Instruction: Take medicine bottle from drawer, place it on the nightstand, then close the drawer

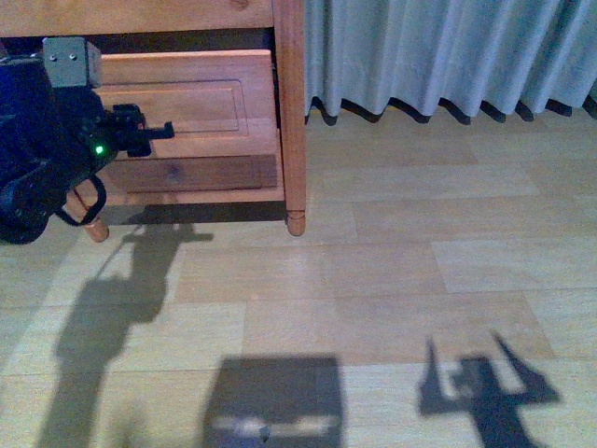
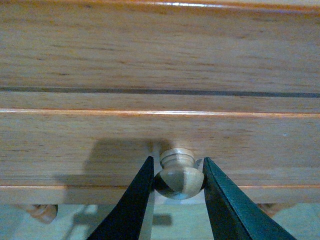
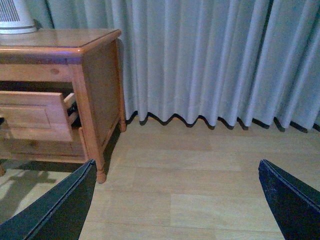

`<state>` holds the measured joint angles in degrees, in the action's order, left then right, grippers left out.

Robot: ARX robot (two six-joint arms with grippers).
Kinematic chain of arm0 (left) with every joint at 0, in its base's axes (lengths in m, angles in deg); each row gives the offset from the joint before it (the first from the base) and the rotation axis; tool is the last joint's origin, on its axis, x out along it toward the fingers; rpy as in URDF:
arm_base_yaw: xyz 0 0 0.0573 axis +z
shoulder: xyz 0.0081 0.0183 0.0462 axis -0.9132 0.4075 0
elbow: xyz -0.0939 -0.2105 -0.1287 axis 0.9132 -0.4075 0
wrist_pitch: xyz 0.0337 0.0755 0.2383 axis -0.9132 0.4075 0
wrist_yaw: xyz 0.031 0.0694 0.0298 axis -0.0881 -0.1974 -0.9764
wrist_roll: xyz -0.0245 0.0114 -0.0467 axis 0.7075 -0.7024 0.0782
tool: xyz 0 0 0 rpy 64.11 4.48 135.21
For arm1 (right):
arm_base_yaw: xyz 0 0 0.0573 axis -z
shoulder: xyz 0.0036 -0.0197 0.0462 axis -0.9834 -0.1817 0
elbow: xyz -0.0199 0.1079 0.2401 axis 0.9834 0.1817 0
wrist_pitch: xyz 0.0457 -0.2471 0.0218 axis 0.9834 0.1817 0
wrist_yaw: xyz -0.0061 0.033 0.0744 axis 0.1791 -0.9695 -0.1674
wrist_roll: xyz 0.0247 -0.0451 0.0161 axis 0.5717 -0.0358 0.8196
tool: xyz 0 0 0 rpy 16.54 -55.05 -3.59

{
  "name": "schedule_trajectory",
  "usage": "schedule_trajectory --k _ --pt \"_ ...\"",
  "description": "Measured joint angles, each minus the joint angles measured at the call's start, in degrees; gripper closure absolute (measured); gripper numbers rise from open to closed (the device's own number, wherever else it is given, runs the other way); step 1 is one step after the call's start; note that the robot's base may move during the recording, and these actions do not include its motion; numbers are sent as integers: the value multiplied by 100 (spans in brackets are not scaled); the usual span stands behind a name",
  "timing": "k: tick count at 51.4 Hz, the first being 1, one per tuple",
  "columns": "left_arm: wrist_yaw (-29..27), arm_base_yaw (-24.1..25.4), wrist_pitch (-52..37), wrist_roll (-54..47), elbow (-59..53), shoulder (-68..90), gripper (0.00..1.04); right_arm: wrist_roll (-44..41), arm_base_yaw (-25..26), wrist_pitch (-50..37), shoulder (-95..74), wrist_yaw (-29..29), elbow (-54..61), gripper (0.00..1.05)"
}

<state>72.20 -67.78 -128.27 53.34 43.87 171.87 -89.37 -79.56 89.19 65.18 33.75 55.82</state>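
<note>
Two claws, two different states.

Far left of the front view: left arm point(image 1: 42, 149), black, green light lit, reaching at the front of the nightstand point(image 1: 291, 112). Left claw point(image 2: 177, 159) is clamped on the knob point(image 2: 178, 177) of the drawer point(image 1: 187, 103). The wrist view shows both fingers point(image 2: 137, 200) pressed against the sides of the round wooden knob, with the knob's shadow on the panel behind.

The drawer stands partly out of the cabinet. Its recessed front sits forward of the frame, with a dark gap above it and along its side. The inside is in shadow and its contents cannot be made out, so I cannot tell where the medicine bottle is.

The lower drawer point(image 1: 196, 174) sits further back, under the open one. A turned foot point(image 1: 295, 224) rests on the floor point(image 1: 392, 271) of pale planks.

From the right wrist view: the nightstand's glossy top, with a white ribbed device point(image 3: 15, 17) on it, cut off by the frame edge.

Right of the nightstand: a grey curtain point(image 1: 448, 51), hanging in folds down to the floor.

Right claw point(image 3: 176, 162) has its fingers point(image 3: 55, 210) wide apart. Only bare planks show between them, and the claw is well apart from the nightstand.

Arm shadows lie on the floor in the foreground.
</note>
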Motion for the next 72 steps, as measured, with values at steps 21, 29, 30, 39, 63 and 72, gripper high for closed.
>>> schedule_trajectory --k 21,29,30,39,63,72 --pt "542 323 -2061 260 -2992 -658 79 0 0 0 0 0 0 7" --pt "789 363 -2210 264 -3141 -776 79 0 0 0 0 0 0 7" --pt "802 358 -2203 267 -3136 -785 79 0 0 0 0 0 0 7" --pt "846 354 -2192 302 -3126 -793 78 0 0 0 0 0 0 7" --pt "841 87 -999 1410 -5497 -3515 6 -2 0 0 0 2 0 7" --pt "1316 568 516 1517 -5685 -5324 6 -2 0 0 0 0 0 7"
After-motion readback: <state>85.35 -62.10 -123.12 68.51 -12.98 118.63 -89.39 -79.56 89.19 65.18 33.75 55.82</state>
